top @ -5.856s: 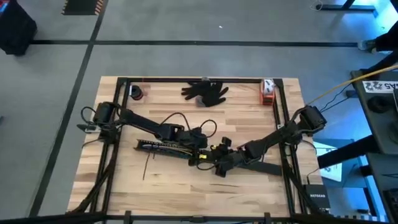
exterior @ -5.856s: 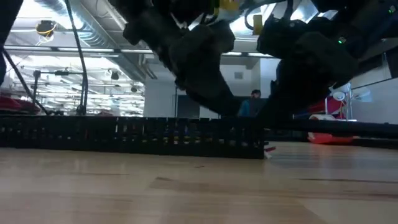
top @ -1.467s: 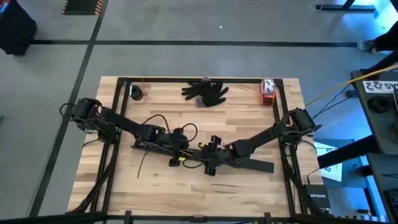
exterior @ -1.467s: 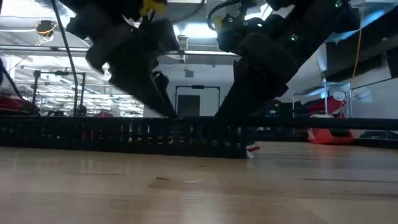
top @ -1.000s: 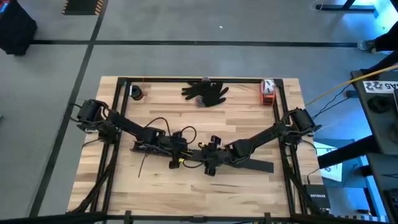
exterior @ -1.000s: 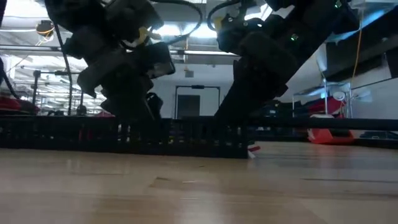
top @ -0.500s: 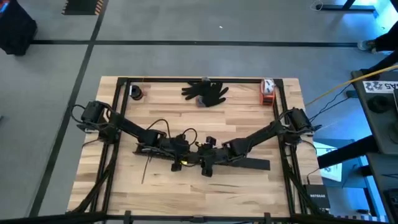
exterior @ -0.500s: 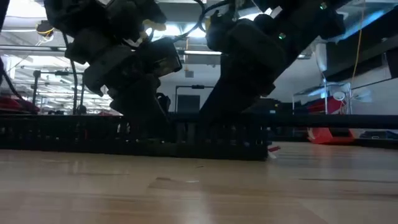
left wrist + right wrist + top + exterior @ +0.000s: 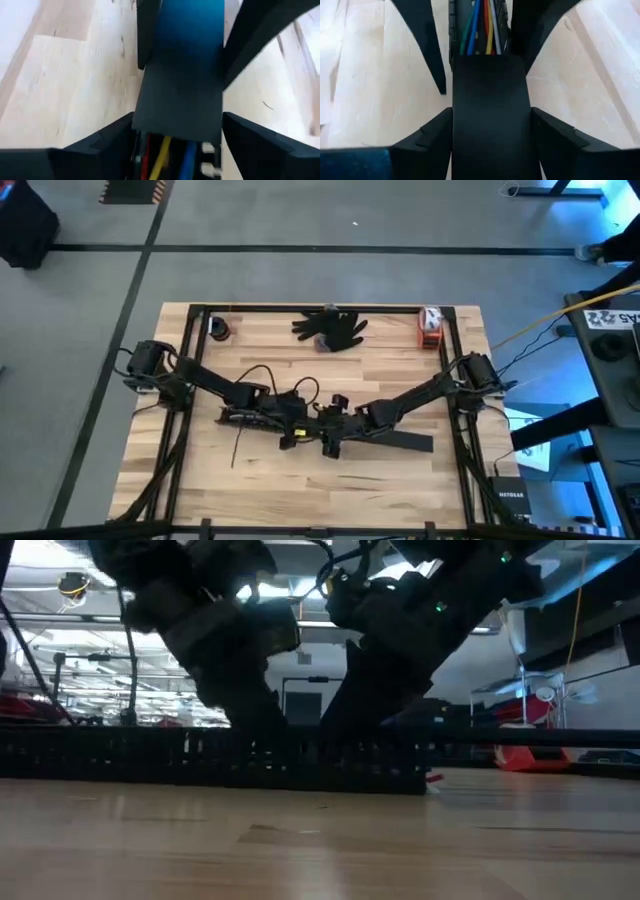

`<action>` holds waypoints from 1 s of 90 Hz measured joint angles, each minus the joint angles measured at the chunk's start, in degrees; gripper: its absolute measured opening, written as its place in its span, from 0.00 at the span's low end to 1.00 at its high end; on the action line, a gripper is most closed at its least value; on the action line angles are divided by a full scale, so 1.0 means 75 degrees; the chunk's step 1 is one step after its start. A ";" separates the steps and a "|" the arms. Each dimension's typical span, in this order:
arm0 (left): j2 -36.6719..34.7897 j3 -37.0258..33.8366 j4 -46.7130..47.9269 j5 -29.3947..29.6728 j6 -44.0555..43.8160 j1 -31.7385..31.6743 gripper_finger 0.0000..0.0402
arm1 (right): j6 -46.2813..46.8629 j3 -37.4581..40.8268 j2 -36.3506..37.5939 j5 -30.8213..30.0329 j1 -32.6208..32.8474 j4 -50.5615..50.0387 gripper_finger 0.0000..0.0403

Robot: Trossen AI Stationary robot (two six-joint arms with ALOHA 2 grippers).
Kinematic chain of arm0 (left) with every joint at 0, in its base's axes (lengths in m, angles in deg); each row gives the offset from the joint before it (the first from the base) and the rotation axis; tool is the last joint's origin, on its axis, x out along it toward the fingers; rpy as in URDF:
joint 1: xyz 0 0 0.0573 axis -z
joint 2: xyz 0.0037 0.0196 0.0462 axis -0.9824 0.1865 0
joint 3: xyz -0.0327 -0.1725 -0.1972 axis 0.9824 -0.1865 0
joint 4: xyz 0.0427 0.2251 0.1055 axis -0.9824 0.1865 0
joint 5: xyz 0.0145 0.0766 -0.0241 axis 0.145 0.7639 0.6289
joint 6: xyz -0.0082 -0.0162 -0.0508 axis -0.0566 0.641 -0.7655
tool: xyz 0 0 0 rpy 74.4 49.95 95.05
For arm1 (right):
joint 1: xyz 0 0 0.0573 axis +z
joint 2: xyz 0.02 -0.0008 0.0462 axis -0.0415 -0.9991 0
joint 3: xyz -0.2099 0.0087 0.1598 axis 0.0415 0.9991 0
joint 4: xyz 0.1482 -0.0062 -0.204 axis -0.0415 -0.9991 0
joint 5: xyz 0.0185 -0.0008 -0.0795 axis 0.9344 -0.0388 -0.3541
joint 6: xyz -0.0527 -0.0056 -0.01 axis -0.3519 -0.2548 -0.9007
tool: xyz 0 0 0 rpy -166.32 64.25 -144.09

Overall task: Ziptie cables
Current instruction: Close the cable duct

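Cables (image 9: 479,25) lie side by side inside a long black slotted bar (image 9: 210,760) at the middle of my wooden table (image 9: 400,370): green, blue, red, yellow and pale strands in my right wrist view, and red, yellow and blue ends (image 9: 162,155) in my left wrist view. A flat black cover (image 9: 490,115) sits over part of the bar, with the wires emerging from under its edge.

My left gripper (image 9: 290,418) and my right gripper (image 9: 335,430) meet near the table's centre, just beside each other and low over the bar. In each wrist view my own two fingers (image 9: 560,145) stand on either side of the covered bar, spread to its width; whether the pads press on it I cannot tell, so the grip on both sides is undetermined. The other arm's fingers (image 9: 422,40) show farther along the bar in the right wrist view, likewise straddling it.

From table height, both arms come down onto the slotted bar, which runs across the view, with a small red end (image 9: 435,778) visible past its end.

Elsewhere on the table: a black glove (image 9: 330,327) at the far edge, a small dark round item (image 9: 219,329) in the far left corner, a red and white object (image 9: 430,322) in the far right corner, and a thin dark strip (image 9: 240,445) lying loose near the left arm.
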 joint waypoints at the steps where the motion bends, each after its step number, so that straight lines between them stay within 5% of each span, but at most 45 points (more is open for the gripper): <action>1: -0.0057 0.0018 0.0116 -0.0008 0.0007 0.0000 0.70 | 0.0000 0.0000 0.0000 0.0004 0.0000 -0.0012 0.56; 28: -0.1070 -0.0033 0.1983 0.0375 0.0525 0.0109 0.70 | 0.0044 0.0017 0.0006 -0.0001 0.0000 -0.0151 0.56; 65: -0.1102 -0.0259 0.0905 0.1432 0.1250 0.0119 0.70 | 0.0017 0.0034 0.0015 0.0005 0.0000 -0.0202 0.56; 90: -0.0676 -0.0880 0.0683 0.1062 0.0949 0.0070 0.70 | -0.0012 0.0035 0.0009 0.0072 0.0009 -0.0186 0.56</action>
